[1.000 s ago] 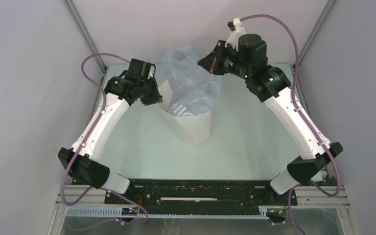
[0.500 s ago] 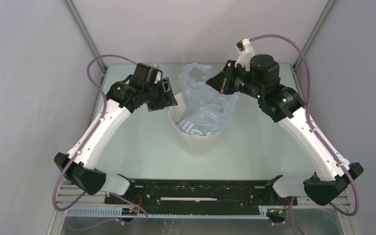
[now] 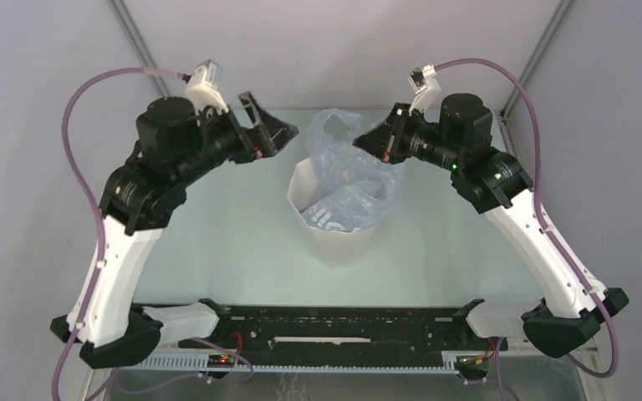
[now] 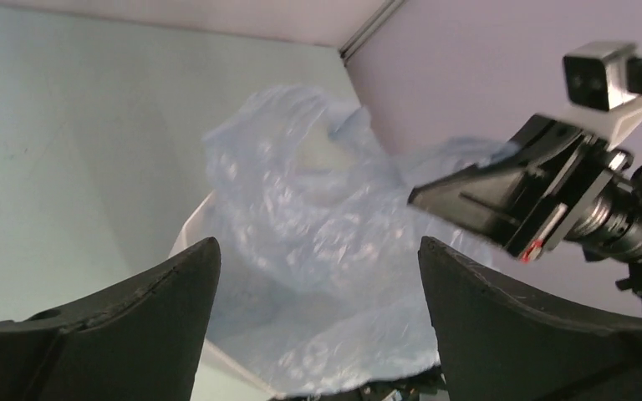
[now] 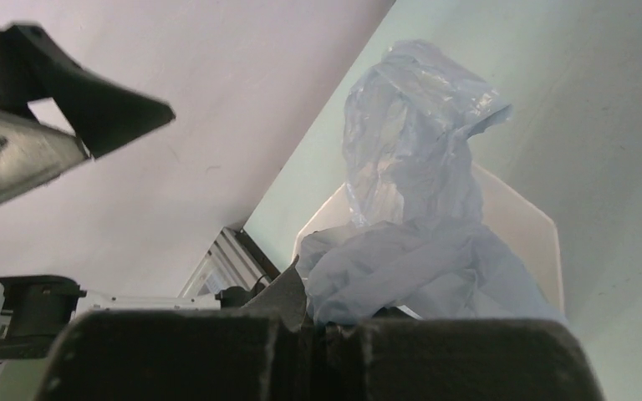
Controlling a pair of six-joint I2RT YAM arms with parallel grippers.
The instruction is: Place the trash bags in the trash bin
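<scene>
The white faceted trash bin (image 3: 334,234) stands upright mid-table. The wrinkled pale-blue trash bag (image 3: 349,180) hangs partly inside it, its top bunched above the rim. My right gripper (image 3: 378,142) hovers at the bin's upper right, shut on the bag's edge; in the right wrist view the film (image 5: 410,251) runs out of the closed jaws over the bin (image 5: 528,225). My left gripper (image 3: 267,127) is raised left of the bin, open and holding nothing. In the left wrist view its fingers (image 4: 142,326) frame the bag (image 4: 318,234) and the bin's rim (image 4: 187,238).
Grey enclosure walls with metal corner posts (image 3: 138,50) close in the pale-green table (image 3: 242,242) on three sides. Purple cables (image 3: 84,100) loop above both arms. The arms' black base rail (image 3: 334,322) runs along the near edge.
My left gripper opened, let go at the bin's left rim and rose up and back. The tilted bin stood upright and shifted slightly right. My right gripper moved toward the near edge, still pinching the bag.
</scene>
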